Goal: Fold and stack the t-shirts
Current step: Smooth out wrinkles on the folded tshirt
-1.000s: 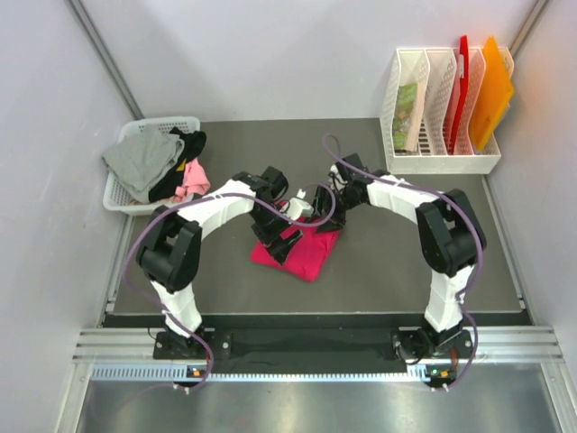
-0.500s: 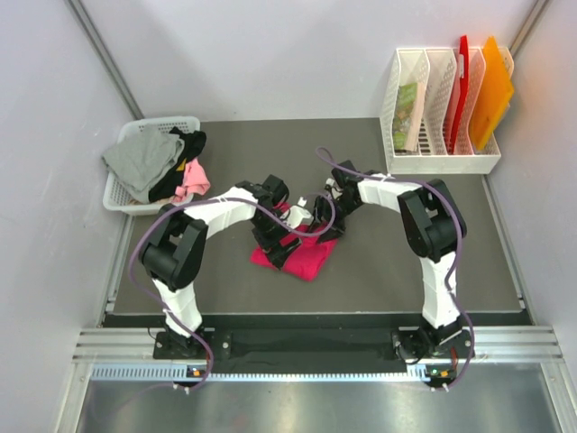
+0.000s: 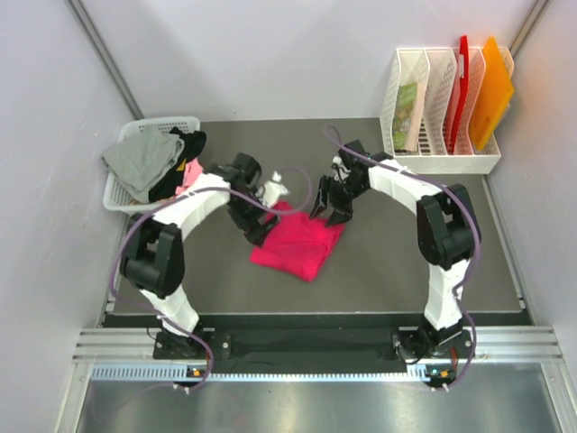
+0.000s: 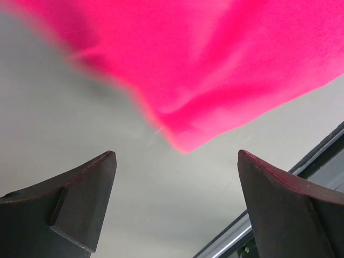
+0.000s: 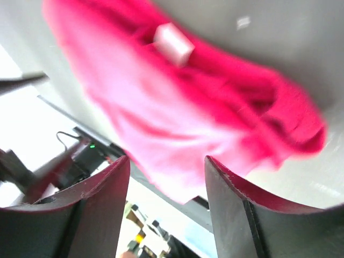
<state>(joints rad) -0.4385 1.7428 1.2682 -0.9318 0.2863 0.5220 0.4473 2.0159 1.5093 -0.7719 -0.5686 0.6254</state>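
A crimson-red t-shirt (image 3: pixel 299 245) lies folded into a small bundle on the dark mat. My left gripper (image 3: pixel 260 231) hovers at its far left edge, jaws wide open with nothing between them. In the left wrist view the left gripper (image 4: pixel 176 155) has bare mat under it, and the red t-shirt (image 4: pixel 215 59) lies just ahead. My right gripper (image 3: pixel 327 210) stands open over the shirt's far right corner. In the right wrist view the right gripper (image 5: pixel 166 159) has the red t-shirt (image 5: pixel 177 107) beyond it, its white label (image 5: pixel 173 43) showing. Grey (image 3: pixel 142 156), black (image 3: pixel 187 144) and pink (image 3: pixel 191 173) t-shirts sit in the basket.
The white mesh basket (image 3: pixel 117 194) stands at the far left of the mat. A white file rack (image 3: pixel 442 162) with red and orange folders stands at the far right. The table's front rail (image 3: pixel 315 347) runs behind the arm bases.
Both grippers have drawn back from the middle of the red shirt toward its far edge. The left arm swung left. The right jaws have spread wider, and the shirt lies uncovered.
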